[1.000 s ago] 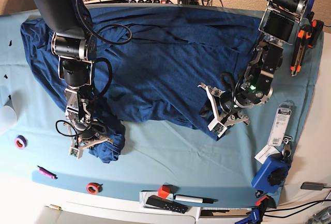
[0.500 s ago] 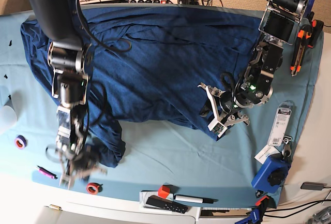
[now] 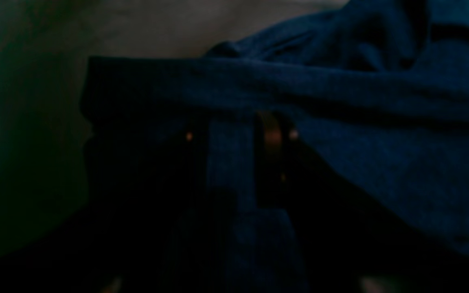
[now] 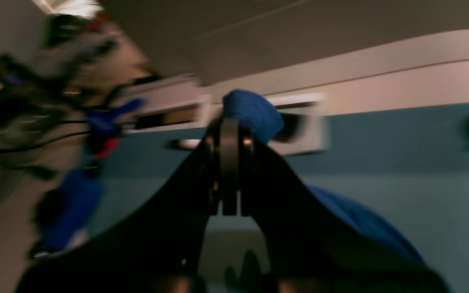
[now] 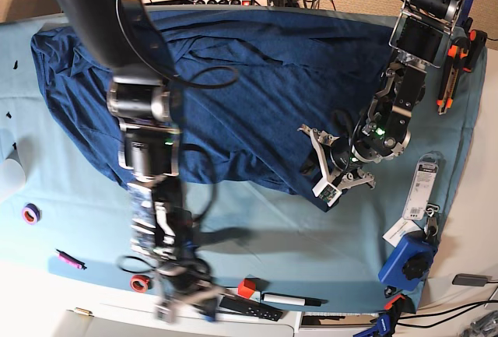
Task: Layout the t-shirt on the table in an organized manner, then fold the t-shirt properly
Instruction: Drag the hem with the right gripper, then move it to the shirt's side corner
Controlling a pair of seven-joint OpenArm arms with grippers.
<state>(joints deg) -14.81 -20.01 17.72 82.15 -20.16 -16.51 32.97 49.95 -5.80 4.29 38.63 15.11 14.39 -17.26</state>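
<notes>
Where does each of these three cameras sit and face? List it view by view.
Base: overhead, facing down on the table, t-shirt and both arms.
Left wrist: behind the left gripper, close on dark shirt fabric.
Right wrist: behind the right gripper, shut on a shirt fold, facing the table's front edge.
Shared: the t-shirt appears in all three.

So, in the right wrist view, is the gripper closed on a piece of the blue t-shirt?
Yes, the right gripper is shut and a fold of the t-shirt sticks out between its tips.
</notes>
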